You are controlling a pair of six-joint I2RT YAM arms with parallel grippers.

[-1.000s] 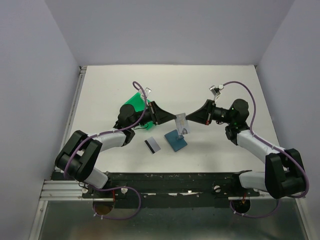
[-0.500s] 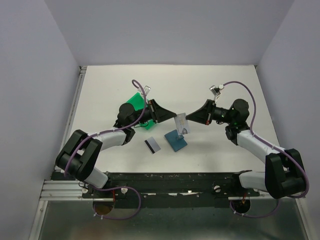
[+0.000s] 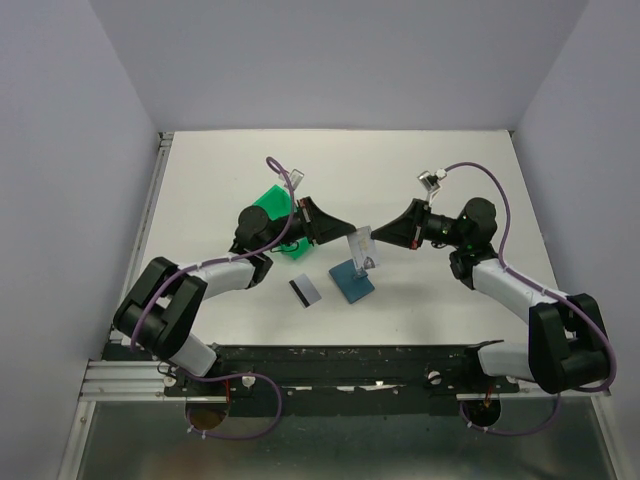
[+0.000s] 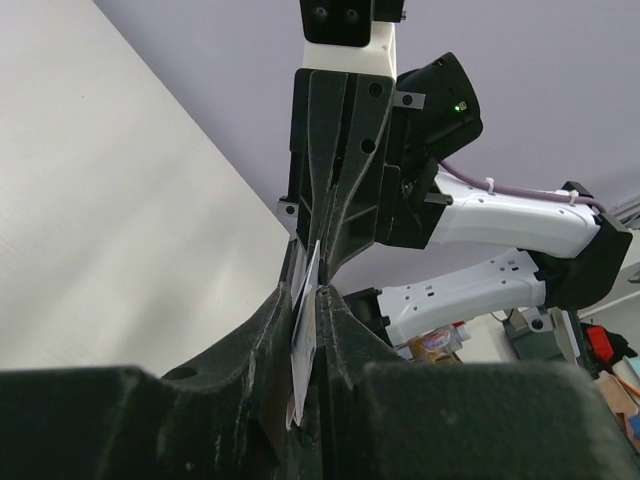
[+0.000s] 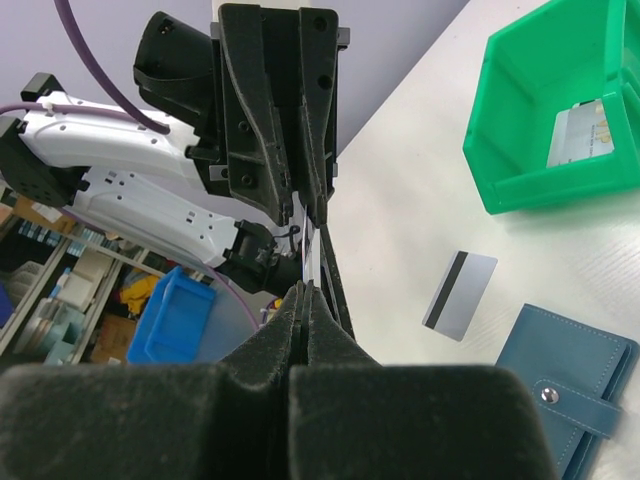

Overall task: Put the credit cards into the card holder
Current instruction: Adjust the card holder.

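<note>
Overhead view: white table [image 3: 450,170] with both arms reaching in from the near edge, their grippers meeting tip to tip above its middle; a green bin [image 3: 270,203] lies partly under the left arm, a blue wallet [image 3: 352,281] lies flat and closed below the meeting point, and a loose card [image 3: 305,291] with a dark stripe rests just to the wallet's left, apart from it. Between the two tips an upright card [image 3: 362,246] stands on edge above the wallet, clear of the table. The right wrist view alone looks into the bin, where a third card [image 5: 585,135] lies by the near wall, and alone shows the small stud [image 5: 545,395] on the wallet's strap. The right gripper [image 3: 378,240] is closed tight, pinching the near edge of the upright card. The left wrist view alone shows the left gripper [image 3: 343,234] from behind: its jaws stand narrow on either side of the card's opposite edge, but whether they press it or merely flank it cannot be told. The overhead view hides most of the bin behind the left arm, and shows the upright card's broad printed face. Each wrist view cuts off its own fingers at the bottom edge. The third card carries faint yellowish marks, too small to read; no lettering is legible on the wallet or the striped card
</note>
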